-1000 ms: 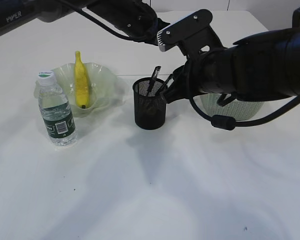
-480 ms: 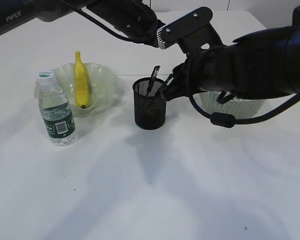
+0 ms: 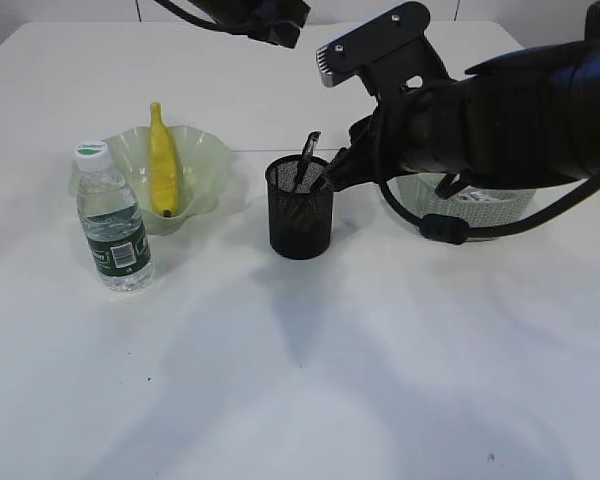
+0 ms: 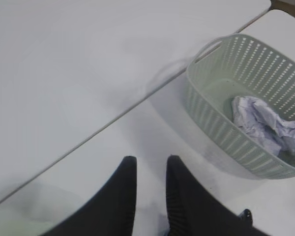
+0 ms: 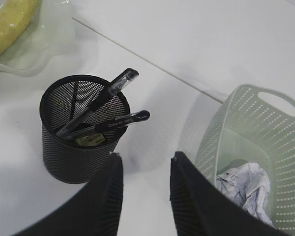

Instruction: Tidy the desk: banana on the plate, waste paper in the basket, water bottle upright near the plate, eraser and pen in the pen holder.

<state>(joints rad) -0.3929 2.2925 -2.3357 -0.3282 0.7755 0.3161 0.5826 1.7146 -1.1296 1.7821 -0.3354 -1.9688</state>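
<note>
- Retreat looks like the step in hand: lift both arms straight up, clear of the pen holder (image 3: 300, 207).
- Water bottle (image 3: 111, 218) stands upright just beside the plate (image 3: 208, 165), which holds the banana (image 3: 163, 162).
- Pen holder holds two pens (image 5: 99, 114) and a pale yellowish block, probably the eraser (image 5: 90, 140).
- Right gripper (image 5: 144, 183) hangs part open, empty.
- Basket (image 4: 217, 106) holds the waste paper (image 4: 263, 124).
- Left gripper (image 4: 150, 183): narrowly parted, empty.

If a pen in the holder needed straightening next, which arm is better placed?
Probably the right: its fingers stand open and empty beside the pen holder, both pens in view. The left fingers face the basket instead.
</note>
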